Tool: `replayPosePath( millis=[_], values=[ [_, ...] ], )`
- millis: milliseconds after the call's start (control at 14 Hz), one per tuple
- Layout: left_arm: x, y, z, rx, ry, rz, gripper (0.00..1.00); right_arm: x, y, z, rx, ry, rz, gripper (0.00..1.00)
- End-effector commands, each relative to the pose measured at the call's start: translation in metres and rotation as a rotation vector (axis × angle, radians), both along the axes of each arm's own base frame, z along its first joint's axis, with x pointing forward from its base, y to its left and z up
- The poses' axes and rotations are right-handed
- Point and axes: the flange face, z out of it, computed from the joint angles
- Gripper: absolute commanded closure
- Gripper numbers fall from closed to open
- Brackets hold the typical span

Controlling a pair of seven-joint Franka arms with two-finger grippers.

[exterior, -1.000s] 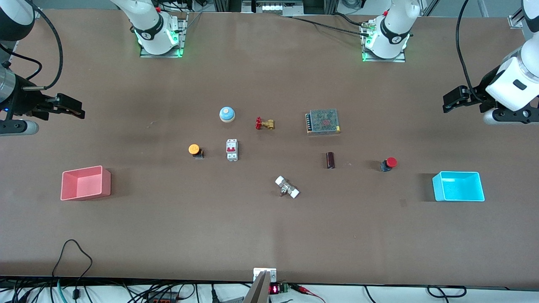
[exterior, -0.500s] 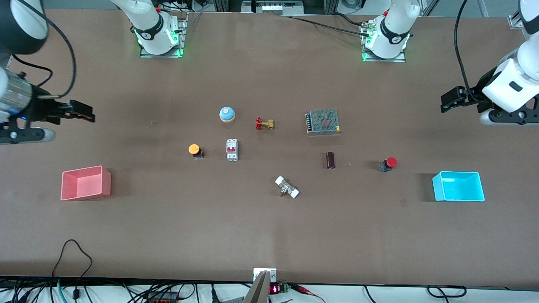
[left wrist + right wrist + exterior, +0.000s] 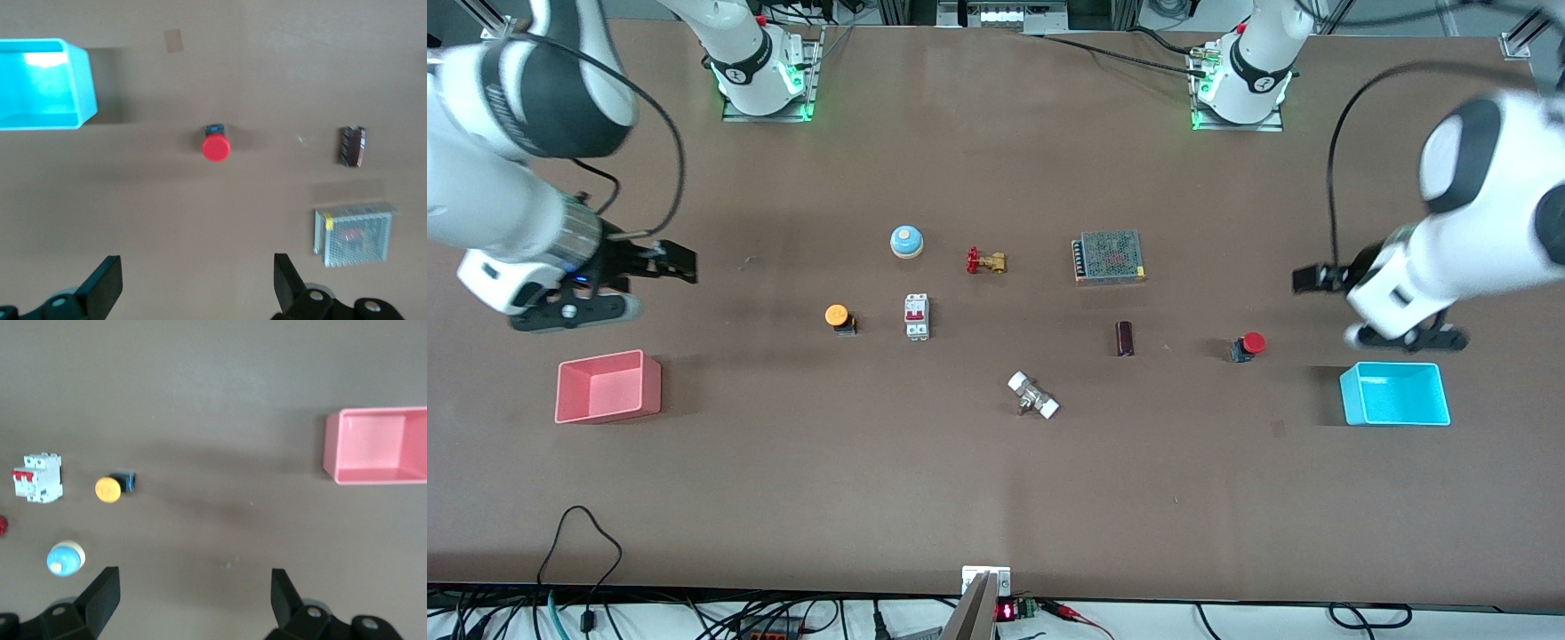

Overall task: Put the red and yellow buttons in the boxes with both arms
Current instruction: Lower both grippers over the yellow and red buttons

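Brown surface (image 3: 996, 498) carries the parts in a loose spread, with a box at each end so each arm serves its own side. Red button (image 3: 1249, 345) sits beside the blue box (image 3: 1394, 394); yellow button (image 3: 839, 316) lies well apart from the pink box (image 3: 607, 386). Left gripper (image 3: 193, 283) hangs above the surface near the red button, jaws wide, holding nothing. Right gripper (image 3: 193, 600) hangs above the surface between pink box and yellow button, equally wide and empty.

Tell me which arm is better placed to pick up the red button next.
Left. The left gripper is open over the table near the red button and the cyan box. The right gripper, also open, is at the other end, closer to the yellow button and pink box.
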Motion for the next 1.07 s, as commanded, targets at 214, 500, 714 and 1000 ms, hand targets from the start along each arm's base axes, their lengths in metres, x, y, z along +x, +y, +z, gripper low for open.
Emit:
replayPosePath(
  millis=[214, 500, 714, 1000],
  values=[
    [-0.001, 0.008, -0.105, -0.011, -0.095, 0.035, 0.0, -0.023, 0.037, -0.051, 0.022, -0.076, -0.044, 0.0],
    [-0.022, 0.007, -0.161, -0.011, -0.154, 0.057, 0.0, -0.015, 0.084, -0.089, 0.027, -0.118, -0.101, 0.0],
    [-0.038, 0.002, -0.2, -0.015, -0.223, 0.057, 0.0, -0.017, 0.112, -0.118, 0.027, -0.13, -0.109, 0.0],
    [-0.035, 0.001, -0.233, -0.022, -0.294, 0.061, 0.01, -0.039, 0.117, -0.161, 0.038, -0.16, -0.106, 0.0]
  ],
)
